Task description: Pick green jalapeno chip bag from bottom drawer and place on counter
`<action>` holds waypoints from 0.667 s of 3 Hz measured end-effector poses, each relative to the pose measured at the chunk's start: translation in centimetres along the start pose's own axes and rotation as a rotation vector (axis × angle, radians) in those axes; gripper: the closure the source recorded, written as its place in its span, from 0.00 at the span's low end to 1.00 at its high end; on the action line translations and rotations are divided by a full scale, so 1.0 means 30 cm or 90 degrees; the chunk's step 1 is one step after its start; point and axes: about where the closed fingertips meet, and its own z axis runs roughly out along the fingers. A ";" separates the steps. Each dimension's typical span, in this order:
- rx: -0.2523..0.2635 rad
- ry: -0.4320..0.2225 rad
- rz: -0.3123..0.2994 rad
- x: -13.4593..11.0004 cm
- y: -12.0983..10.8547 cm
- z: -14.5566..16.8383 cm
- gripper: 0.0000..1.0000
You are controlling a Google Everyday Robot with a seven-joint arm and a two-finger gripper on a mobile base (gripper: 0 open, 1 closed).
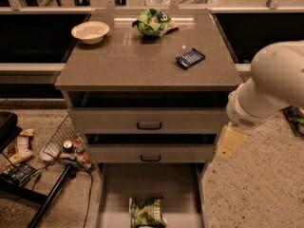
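The green jalapeno chip bag (147, 212) lies flat near the front of the bottom drawer (124, 186), which is pulled open below the two upper drawers. The counter (128, 63) tops the cabinet. My white arm (273, 87) reaches in from the right. The gripper (231, 141), a pale yellowish piece at its end, hangs beside the cabinet's right side at the height of the middle drawer, above and to the right of the bag and apart from it.
On the counter are a white bowl (90, 31), a brighter green bunched-up bag (154, 23) and a dark blue packet (190, 58). On the floor to the left are a wire basket (61, 139), loose clutter and a black stand (47, 201).
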 end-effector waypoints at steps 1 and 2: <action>-0.003 -0.015 0.009 0.001 0.021 0.172 0.00; -0.010 -0.028 0.022 0.013 0.066 0.296 0.00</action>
